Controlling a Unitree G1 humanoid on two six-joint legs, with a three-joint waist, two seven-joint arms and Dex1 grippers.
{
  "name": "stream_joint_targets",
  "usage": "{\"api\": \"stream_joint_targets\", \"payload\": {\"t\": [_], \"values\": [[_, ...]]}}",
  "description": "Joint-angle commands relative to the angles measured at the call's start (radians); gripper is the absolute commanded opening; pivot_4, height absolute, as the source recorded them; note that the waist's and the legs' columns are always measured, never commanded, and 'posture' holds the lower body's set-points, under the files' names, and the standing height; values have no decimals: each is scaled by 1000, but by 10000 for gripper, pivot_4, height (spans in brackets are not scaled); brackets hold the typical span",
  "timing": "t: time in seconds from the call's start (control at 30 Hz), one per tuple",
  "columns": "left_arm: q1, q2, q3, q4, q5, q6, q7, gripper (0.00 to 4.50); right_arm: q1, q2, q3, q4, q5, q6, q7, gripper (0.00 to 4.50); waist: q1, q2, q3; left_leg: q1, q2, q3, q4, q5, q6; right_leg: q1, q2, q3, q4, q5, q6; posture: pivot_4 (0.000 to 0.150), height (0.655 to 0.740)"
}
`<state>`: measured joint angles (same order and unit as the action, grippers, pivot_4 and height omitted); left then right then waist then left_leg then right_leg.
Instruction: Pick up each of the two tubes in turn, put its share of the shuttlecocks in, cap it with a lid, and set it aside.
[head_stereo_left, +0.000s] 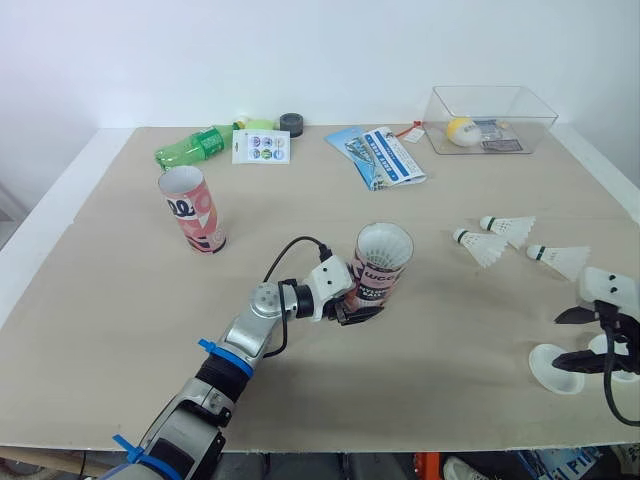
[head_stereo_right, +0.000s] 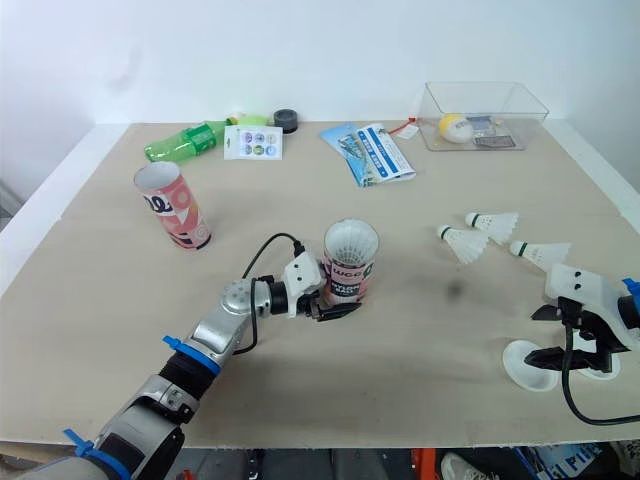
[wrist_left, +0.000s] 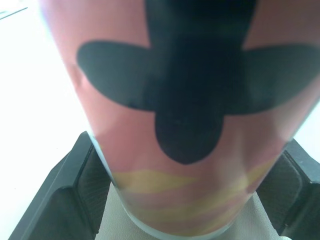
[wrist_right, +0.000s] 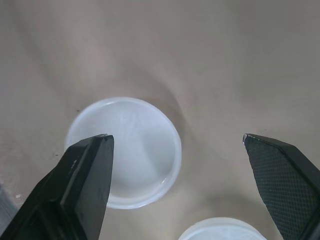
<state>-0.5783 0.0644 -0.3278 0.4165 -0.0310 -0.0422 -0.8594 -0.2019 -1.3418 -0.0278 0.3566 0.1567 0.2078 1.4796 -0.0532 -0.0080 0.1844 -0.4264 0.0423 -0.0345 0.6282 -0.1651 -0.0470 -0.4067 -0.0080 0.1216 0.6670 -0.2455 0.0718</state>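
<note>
A pink tube (head_stereo_left: 383, 262) stands upright at the table's middle, its mouth up with white feathers showing inside. My left gripper (head_stereo_left: 364, 304) is shut on its lower part; in the left wrist view the black fingers (wrist_left: 65, 192) press both sides of the tube (wrist_left: 175, 100). A second pink tube (head_stereo_left: 193, 208) stands open-mouthed at the left. Three loose shuttlecocks (head_stereo_left: 483, 245) lie at the right. My right gripper (head_stereo_left: 575, 338) hangs open just above two white lids (head_stereo_left: 555, 367); one lid (wrist_right: 125, 150) lies beside its left finger, and nothing is held.
Along the far edge lie a green bottle (head_stereo_left: 195, 147), a sticker card (head_stereo_left: 262, 147), a black roll (head_stereo_left: 291, 123), a blue leaflet (head_stereo_left: 380, 155) and a clear box (head_stereo_left: 520, 120) holding a yellow-white ball (head_stereo_left: 461, 131). The table's front edge runs close to the lids.
</note>
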Motion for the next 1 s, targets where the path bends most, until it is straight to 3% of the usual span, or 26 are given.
{"api": "stream_joint_targets", "payload": {"t": [0.03, 0.1, 0.23, 0.27, 0.43, 1.0], "values": [[-1, -3, -5, -32, -6, 1, -2, 37137, -63, 15, 28, 49, -43, -52, 3, 44361, -1, 0, 0, 0, 0, 0, 0, 0, 0, 0, 0, 1, 0, 0, 0, 1500, 7400], [-1, -4, -5, -35, -6, 4, -1, 37137, -83, 23, 53, 72, -67, -76, 12, 44361, -1, 0, 0, 0, 0, 1, 0, 0, 0, 0, 0, 1, 0, 0, 0, 1500, 7400], [-1, -5, -2, -41, -9, 9, 1, 37137, -111, 33, 83, 116, -110, -122, 10, 26656, -1, 0, 0, 0, 0, 2, 0, 0, 0, 0, 0, 2, 0, 0, 1, 1500, 7400], [0, -4, -2, -41, -8, 11, 2, 37137, -116, 31, 90, 123, -121, -133, 16, 18231, -1, 0, 0, 0, 0, 2, -1, 0, 0, 0, 0, 2, 0, 0, 1, 1500, 7400], [9, 0, 6, -26, -12, 20, 5, 37137, -133, 35, 100, 134, -129, -142, 36, 411, -1, 0, 0, 1, 0, 2, 0, 0, 0, 0, 0, 2, 0, 0, 1, 1500, 7400], [-3, 32, 24, 108, -40, 43, -71, 37137, -139, 50, 44, 34, -71, -186, 24, 411, -24, 0, -1, 5, 0, 3, 0, 0, 0, 3, 0, 3, 0, 1, 1, 1500, 7400]]}}
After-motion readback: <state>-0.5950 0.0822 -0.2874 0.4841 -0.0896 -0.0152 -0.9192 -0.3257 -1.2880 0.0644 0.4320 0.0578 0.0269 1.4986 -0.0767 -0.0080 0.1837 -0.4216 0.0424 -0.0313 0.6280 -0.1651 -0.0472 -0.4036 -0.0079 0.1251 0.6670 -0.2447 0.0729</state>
